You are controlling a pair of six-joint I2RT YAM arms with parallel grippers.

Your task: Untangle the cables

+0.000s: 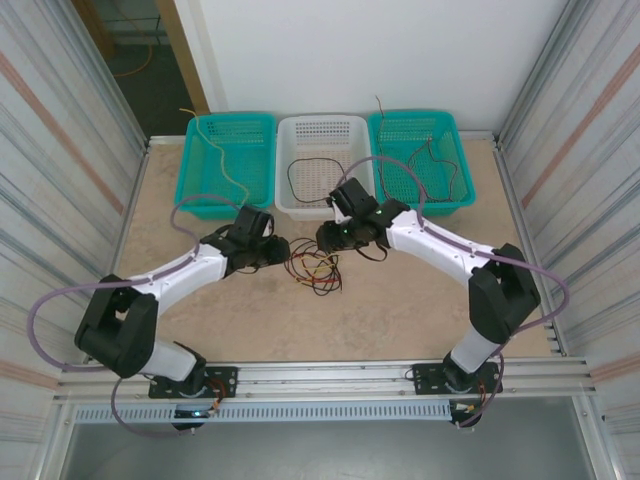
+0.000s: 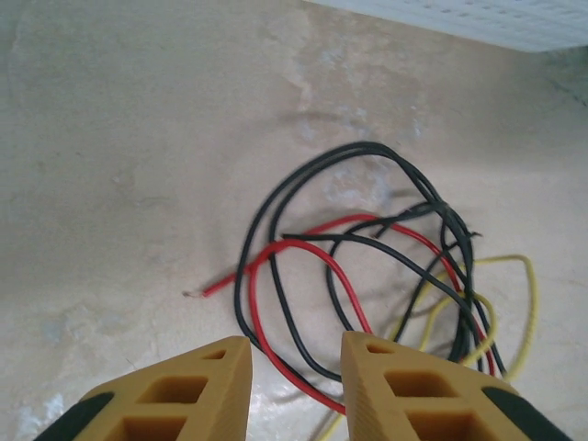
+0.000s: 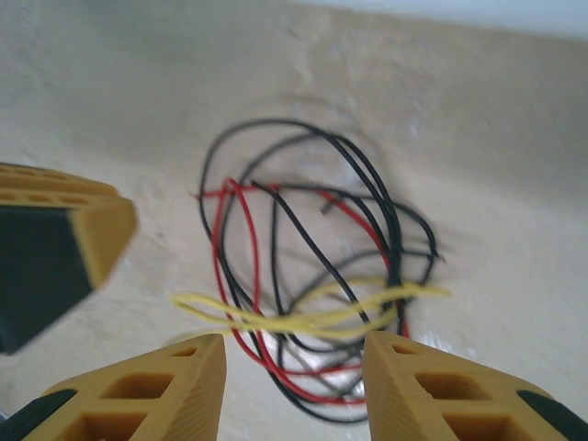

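The table point(image 1: 400, 300) carries three baskets, seen from the top camera: the white basket point(image 1: 322, 120) sits between a left teal basket point(image 1: 245, 150) and a right teal basket point(image 1: 400, 140). The white one holds a dark wire point(image 1: 291, 178), the left a pale wire point(image 1: 222, 160), the right another dark strand point(image 1: 432, 160). Just in front of the white basket, the left gripper point(image 1: 280, 250) and right gripper point(image 1: 325, 238) flank the cables point(image 1: 315, 270) lying tangled on the table. The wrist cameras resolve red, black and yellow strands interlooped. Both pairs of fingers stand well apart, gripping nothing.
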